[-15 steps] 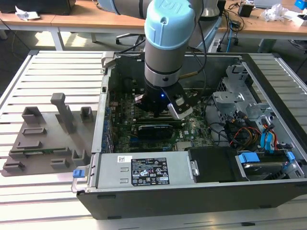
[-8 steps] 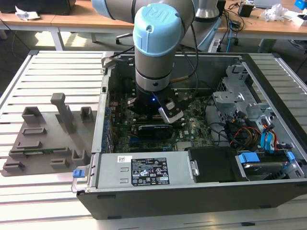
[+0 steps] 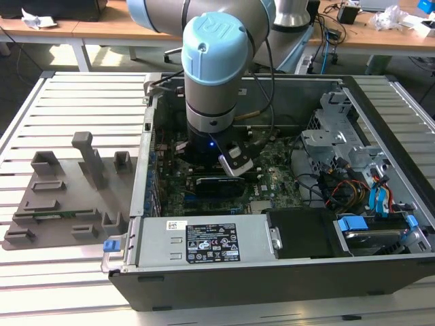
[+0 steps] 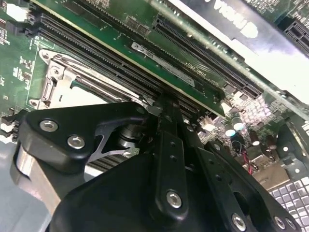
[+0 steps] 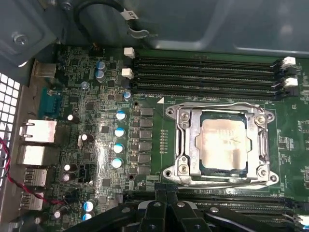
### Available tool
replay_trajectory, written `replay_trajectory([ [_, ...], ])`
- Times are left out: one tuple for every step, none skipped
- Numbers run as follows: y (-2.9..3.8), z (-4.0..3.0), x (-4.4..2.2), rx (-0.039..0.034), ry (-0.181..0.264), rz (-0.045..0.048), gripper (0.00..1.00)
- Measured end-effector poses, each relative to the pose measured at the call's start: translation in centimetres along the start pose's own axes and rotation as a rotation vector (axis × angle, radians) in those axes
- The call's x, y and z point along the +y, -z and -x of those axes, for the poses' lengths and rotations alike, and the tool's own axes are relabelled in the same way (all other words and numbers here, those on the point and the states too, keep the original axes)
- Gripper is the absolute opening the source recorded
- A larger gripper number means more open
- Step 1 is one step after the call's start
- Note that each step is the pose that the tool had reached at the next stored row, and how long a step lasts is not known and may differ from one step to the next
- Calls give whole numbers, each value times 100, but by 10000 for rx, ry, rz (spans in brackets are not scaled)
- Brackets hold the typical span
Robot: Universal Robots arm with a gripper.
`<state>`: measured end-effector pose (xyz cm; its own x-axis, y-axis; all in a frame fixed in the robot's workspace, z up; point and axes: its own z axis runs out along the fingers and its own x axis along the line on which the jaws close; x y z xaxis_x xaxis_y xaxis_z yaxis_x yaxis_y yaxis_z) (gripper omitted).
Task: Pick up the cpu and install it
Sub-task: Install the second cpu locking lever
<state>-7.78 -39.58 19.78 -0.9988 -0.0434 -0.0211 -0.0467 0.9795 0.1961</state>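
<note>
The first wrist view showed you the cpu lying flat inside the metal socket frame, not in your gripper. The gripper sat just beside the frame, over the memory slots on its near side. Its fingers looked pressed together, holding nothing.
</note>
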Motion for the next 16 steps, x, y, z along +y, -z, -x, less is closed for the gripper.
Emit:
replay_trajectory([
  [-15, 0, 10, 5, 18, 2, 11],
  [-27, 1, 19, 4, 33, 5, 11],
  [-36, -3, 30, 25, 75, -19, 11],
  [-40, -6, 34, 39, 96, -30, 11],
  [-45, -9, 37, 49, 110, -40, 11],
  [-49, -12, 41, 61, 126, -50, 11],
  [-49, -13, 46, 75, 141, -65, 11],
  [-42, -10, 62, 101, 154, -103, 11],
  [-36, -10, 68, 113, 165, -116, 11],
  [-32, -14, 61, 117, 162, -115, 11],
  [-16, -18, -14, 93, -32, -112, 11],
  [-16, -19, -30, 80, -69, -120, 11],
  [-17, -17, -31, 77, -64, -119, 11],
  [-17, -16, -31, 76, -63, -118, 11],
  [-18, -16, -31, 73, -62, -118, 11],
  [-18, -16, -31, 71, -62, -118, 11],
])
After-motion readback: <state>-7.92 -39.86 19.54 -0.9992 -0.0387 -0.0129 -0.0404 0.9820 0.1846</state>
